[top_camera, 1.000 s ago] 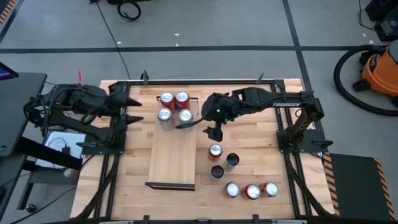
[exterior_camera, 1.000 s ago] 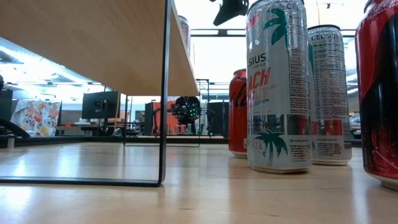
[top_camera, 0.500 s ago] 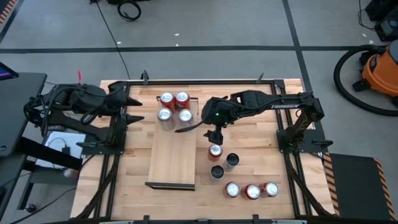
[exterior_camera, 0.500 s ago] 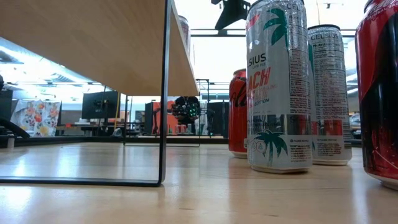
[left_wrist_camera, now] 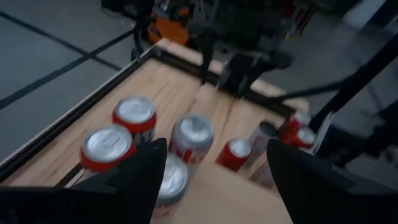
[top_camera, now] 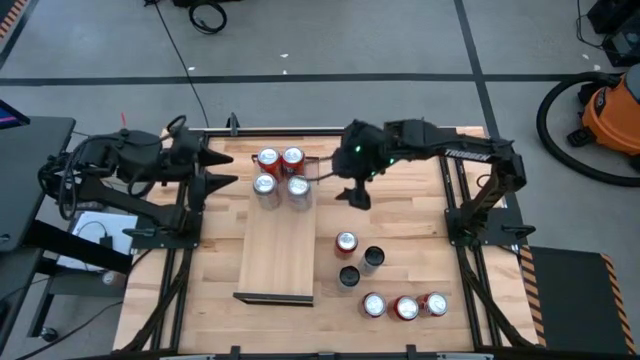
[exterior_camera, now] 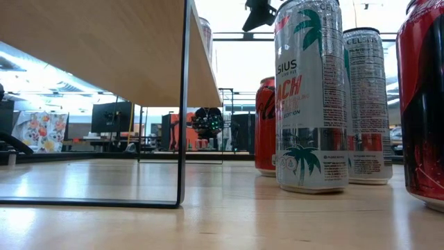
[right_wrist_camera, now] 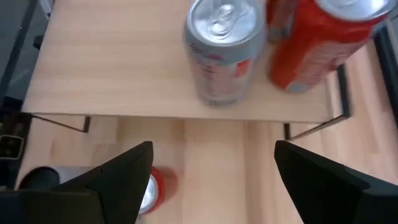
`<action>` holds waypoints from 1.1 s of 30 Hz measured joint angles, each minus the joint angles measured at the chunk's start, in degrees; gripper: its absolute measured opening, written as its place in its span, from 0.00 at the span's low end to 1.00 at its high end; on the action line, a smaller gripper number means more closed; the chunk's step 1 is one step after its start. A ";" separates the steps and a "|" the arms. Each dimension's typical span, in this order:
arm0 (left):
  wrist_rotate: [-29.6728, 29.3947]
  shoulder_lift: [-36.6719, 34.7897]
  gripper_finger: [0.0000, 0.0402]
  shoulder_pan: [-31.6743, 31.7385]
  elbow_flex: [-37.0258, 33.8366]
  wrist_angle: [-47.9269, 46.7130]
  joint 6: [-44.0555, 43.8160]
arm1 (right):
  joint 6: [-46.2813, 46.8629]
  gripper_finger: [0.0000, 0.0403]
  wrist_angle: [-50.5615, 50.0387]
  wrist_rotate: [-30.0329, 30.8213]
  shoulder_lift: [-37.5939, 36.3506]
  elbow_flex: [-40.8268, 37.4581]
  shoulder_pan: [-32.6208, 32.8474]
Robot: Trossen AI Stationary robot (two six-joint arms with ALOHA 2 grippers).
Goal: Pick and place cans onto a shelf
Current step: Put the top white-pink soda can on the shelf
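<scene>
The shelf [top_camera: 275, 245] is a light wooden board standing on dark metal rails [exterior_camera: 184, 104] on the table. Several cans [top_camera: 281, 171], red and silver, stand upright on its far end. Several more cans stand on the table to its right: a red one [top_camera: 346, 242], two silver ones with black tops [top_camera: 373, 258], and a row of three [top_camera: 405, 306] near the front. My right gripper [top_camera: 356, 196] is open and empty, hanging above the table right of the shelf's far end; it also shows in its wrist view [right_wrist_camera: 217, 186]. My left gripper [top_camera: 218, 170] is open and empty, left of the cans on the shelf.
The table's black frame [top_camera: 330, 130] runs along the far edge. The near half of the shelf board is bare. Bare tabletop [top_camera: 410, 215] lies between the right arm and the loose cans. An orange vacuum [top_camera: 615, 110] stands on the floor beyond the table.
My right gripper has drawn back from above the red can toward the table's far edge, still open and empty. My left gripper has risen a little. No can has moved.
</scene>
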 joint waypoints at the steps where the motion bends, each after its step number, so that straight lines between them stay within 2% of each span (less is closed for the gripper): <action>1: 0.08 0.00 0.72 0.00 0.00 0.56 -0.67 | -1.52 0.86 -0.13 -0.36 -0.37 0.00 -0.73; 4: 1.49 0.27 0.72 0.00 0.02 0.50 -4.13 | -4.86 0.86 -0.52 -1.53 -0.88 0.00 -2.84; 8: 1.65 1.01 0.72 -0.04 0.00 0.48 -9.13 | -7.12 0.86 -0.33 -6.34 -1.10 0.00 -5.32; 14: 0.46 1.65 0.72 -0.02 0.02 0.54 -12.57 | -12.81 0.86 -0.33 -7.48 -1.10 -1.27 -6.65; 29: -0.59 2.35 0.72 -0.02 0.02 0.53 -13.76 | -15.43 0.86 -2.04 -11.20 -1.10 -2.27 -6.67; 33: -0.66 2.29 0.72 -0.02 0.02 0.51 -14.06 | -17.97 0.86 -3.27 -11.53 -1.20 -5.85 -4.52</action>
